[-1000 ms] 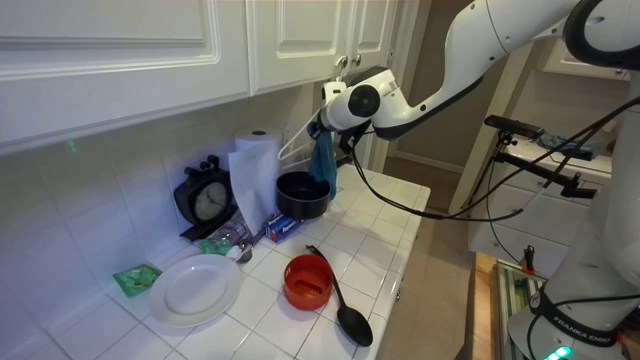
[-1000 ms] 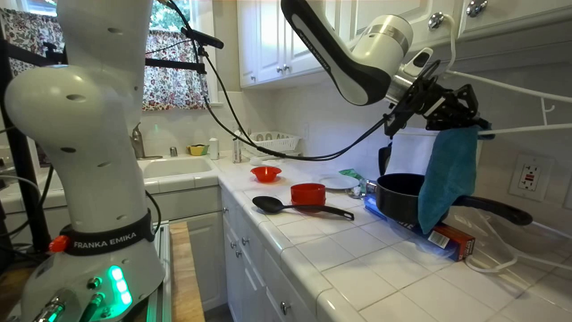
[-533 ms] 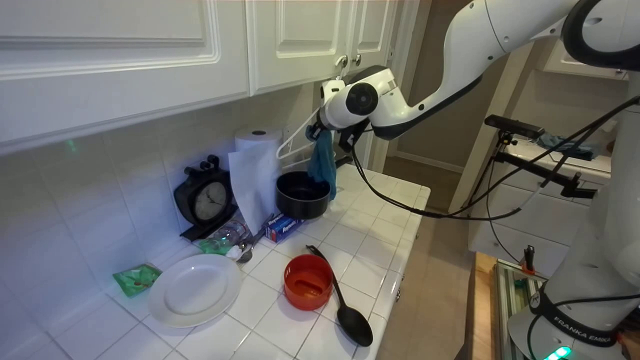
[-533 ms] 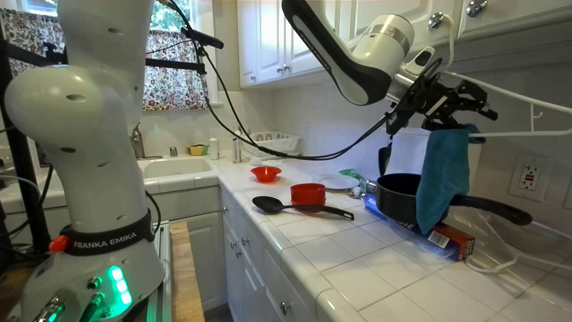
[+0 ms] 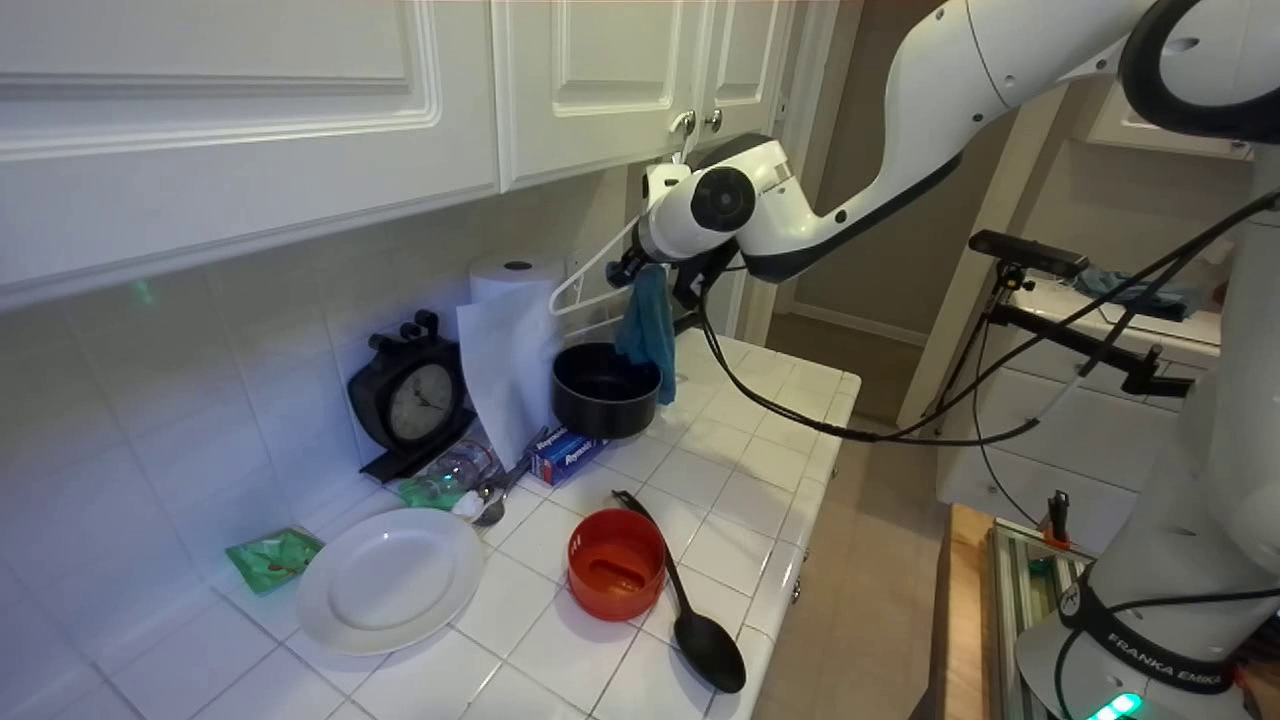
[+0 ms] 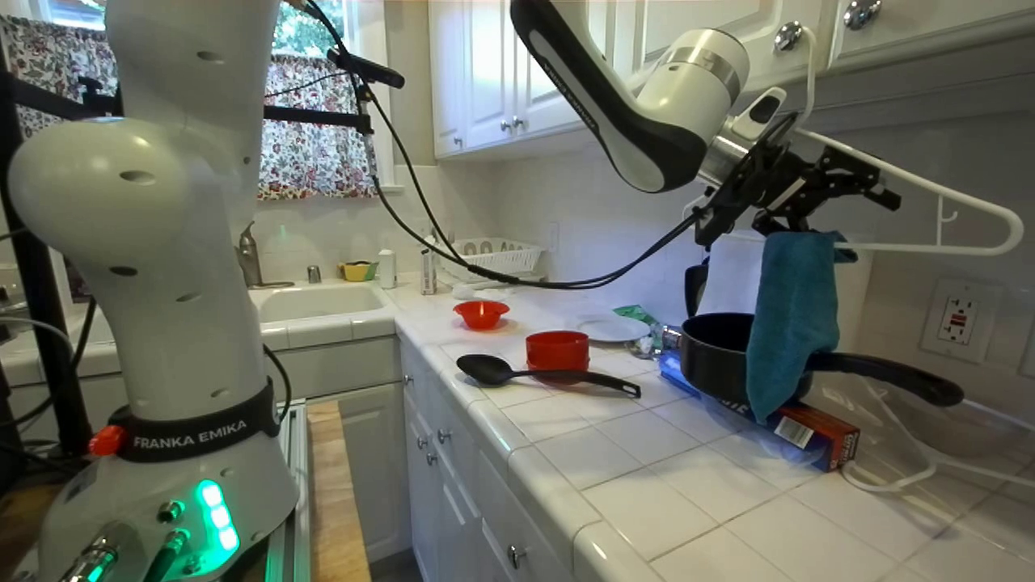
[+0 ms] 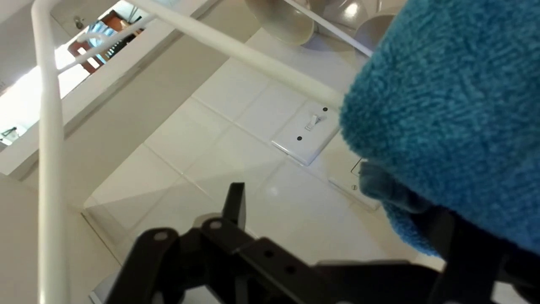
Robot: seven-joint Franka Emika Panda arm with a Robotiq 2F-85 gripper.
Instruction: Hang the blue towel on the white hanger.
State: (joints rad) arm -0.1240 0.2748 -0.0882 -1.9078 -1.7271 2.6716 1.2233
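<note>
White cabinets (image 5: 620, 55) above tiled counter (image 6: 598, 453). White hanger (image 6: 930, 248) hangs off the cabinet front. Gripper (image 6: 834, 212) near its lower bar, jaws spread wide apart. Black pot (image 6: 720, 356) below. Blue towel (image 6: 794, 315) draped over that bar, lower end against or just beside the pot, cannot tell which. Hanger's hook sits over a cabinet knob (image 6: 787, 37)
</note>
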